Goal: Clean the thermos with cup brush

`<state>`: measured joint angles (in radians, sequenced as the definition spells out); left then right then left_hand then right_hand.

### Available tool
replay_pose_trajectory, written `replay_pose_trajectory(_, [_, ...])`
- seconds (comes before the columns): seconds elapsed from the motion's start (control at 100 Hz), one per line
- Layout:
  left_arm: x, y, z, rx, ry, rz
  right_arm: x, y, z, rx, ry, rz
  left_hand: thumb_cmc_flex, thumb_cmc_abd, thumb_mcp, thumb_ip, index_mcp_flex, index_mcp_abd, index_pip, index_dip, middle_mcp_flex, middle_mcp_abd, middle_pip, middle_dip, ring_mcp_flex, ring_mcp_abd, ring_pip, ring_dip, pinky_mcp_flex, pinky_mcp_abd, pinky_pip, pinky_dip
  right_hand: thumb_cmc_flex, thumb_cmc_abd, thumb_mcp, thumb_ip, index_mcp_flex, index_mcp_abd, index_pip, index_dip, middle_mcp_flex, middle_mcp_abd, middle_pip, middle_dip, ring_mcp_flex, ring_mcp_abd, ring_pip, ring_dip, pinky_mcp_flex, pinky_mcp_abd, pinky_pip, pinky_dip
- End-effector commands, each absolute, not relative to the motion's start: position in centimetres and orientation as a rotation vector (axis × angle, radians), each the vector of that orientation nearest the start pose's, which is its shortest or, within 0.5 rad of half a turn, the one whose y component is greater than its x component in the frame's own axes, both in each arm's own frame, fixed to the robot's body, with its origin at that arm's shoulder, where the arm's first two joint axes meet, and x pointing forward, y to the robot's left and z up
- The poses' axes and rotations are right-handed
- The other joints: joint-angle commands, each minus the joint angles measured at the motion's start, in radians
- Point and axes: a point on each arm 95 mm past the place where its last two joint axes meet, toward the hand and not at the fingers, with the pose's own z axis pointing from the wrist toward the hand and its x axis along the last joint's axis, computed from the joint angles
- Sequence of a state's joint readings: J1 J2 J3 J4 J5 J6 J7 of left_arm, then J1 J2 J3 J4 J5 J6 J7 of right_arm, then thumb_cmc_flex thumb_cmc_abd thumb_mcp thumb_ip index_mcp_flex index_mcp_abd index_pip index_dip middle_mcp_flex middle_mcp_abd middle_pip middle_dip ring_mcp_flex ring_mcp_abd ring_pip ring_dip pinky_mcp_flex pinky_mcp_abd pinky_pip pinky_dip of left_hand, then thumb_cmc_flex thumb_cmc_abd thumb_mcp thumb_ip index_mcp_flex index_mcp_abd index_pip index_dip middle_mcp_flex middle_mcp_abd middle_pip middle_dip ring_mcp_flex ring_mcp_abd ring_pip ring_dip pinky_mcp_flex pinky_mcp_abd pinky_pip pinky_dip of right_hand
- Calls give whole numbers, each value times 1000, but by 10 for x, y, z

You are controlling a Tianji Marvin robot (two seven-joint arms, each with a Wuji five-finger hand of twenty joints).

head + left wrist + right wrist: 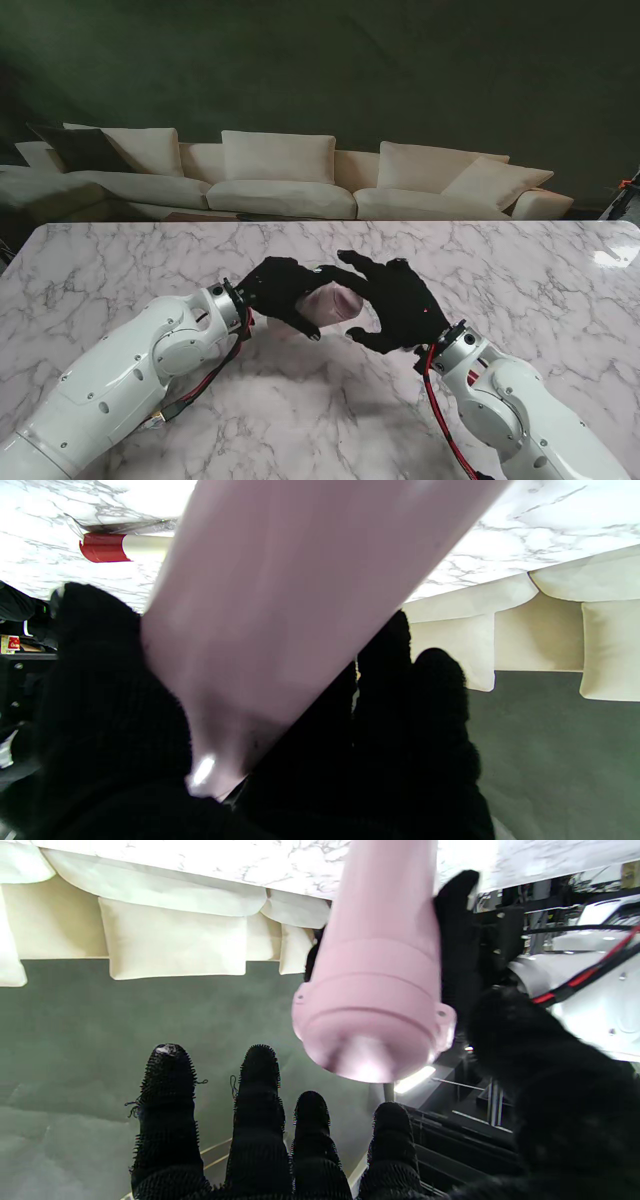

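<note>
My left hand (278, 290) is shut on a pink thermos (335, 303) and holds it off the marble table, lying sideways with its capped end toward my right hand (395, 300). That right hand is open, its fingers spread over and around the cap end without closing on it. The right wrist view shows the thermos (375, 990) end-on, with the fingers (260, 1120) apart and the thumb off to one side. In the left wrist view the thermos (280, 605) fills the frame, and a cup brush handle (102, 547), white with a red end, lies on the table behind it. The stand view does not show the brush.
The marble table (120, 270) stretches wide to both sides of the hands. A cream sofa (280, 175) stands beyond its far edge. A bright glare patch (612, 256) sits near the far right corner.
</note>
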<state>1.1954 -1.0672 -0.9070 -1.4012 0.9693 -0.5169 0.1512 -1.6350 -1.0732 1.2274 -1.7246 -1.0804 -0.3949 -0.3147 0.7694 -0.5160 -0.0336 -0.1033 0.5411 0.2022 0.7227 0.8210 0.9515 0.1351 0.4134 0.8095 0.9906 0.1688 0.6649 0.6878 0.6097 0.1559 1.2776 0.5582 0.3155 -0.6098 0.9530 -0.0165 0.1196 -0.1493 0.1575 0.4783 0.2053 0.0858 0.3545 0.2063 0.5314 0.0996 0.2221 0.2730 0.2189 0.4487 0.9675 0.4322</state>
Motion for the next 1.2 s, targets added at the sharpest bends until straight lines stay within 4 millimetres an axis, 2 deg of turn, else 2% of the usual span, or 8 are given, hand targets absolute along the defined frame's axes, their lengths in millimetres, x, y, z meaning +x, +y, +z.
replay_pose_trajectory(0.0, [440,-85,-282,-606,1857,-1951,364,35,-280,740,1458,1943,472,280,378,87,67,-220,115,41,13,-30,50,21,69,-52,117,32,-6,-73,42,22,-45,50,-102,-33,-4,-14,-23,29,-28,4,25,10,0,-8,-12,-14,-15,-15,-4,-4])
replay_pose_trajectory(0.12, [440,-84,-282,-614,1847,-1952,367,34,-283,764,1455,1937,473,278,375,86,61,-215,107,33,12,-33,50,20,67,-51,115,31,-8,-73,40,21,-46,80,-215,-48,-13,-13,-5,29,-32,12,16,4,1,-11,-11,-13,-15,-14,-2,-3])
replay_pose_trajectory(0.23, [441,-84,-282,-620,1829,-1957,368,32,-285,778,1458,1930,473,280,364,84,51,-217,90,13,8,-37,43,12,60,-57,107,29,-12,-74,34,18,-79,103,-276,-51,-6,16,-92,10,-28,18,-2,-3,-10,-5,-14,-14,-28,-9,-11,-6])
replay_pose_trajectory(0.27, [443,-84,-283,-620,1812,-1959,368,31,-285,783,1442,1932,482,285,336,88,40,-219,83,-6,6,-58,37,3,55,-61,95,25,-17,-73,24,14,-88,108,-290,-46,6,28,-137,24,-32,16,-45,-23,-13,-5,-16,-14,-32,-8,-13,-6])
replay_pose_trajectory(0.39, [449,-84,-287,-691,1742,-1987,366,24,-285,806,1386,1922,488,294,295,91,19,-217,24,-71,4,-82,7,-38,34,-66,65,12,-40,-65,-4,4,-102,113,-291,-43,14,46,-182,15,-33,17,-68,-31,-31,-1,-23,-17,-53,-11,-26,-11])
replay_pose_trajectory(0.53, [456,-83,-290,-778,1657,-1998,361,13,-287,833,1324,1879,496,304,260,94,20,-225,25,-77,3,-95,-12,-75,14,-67,24,-10,-65,-50,-39,-12,-106,118,-292,-46,22,61,-196,-27,-33,29,-95,-42,-65,5,-40,-27,-83,-31,-46,-23])
replay_pose_trajectory(0.83, [468,-87,-301,-893,1420,-2076,352,-3,-296,860,1264,1827,480,364,122,103,21,-239,23,-94,4,-125,-42,-211,-31,-67,-84,-81,-110,-36,-77,-35,-111,133,-290,-47,23,74,-196,-55,-32,30,-91,-39,-70,2,-35,-29,-93,-39,-48,-29])
replay_pose_trajectory(1.19, [475,-92,-334,-1008,1334,-2082,348,-13,-310,888,1249,1794,417,395,54,104,36,-209,8,-142,-6,-122,-62,-427,-22,-77,-126,-162,-98,-34,-71,-59,-115,150,-281,-50,25,75,-192,-76,-31,29,-80,-32,-71,0,-30,-30,-96,-42,-46,-33])
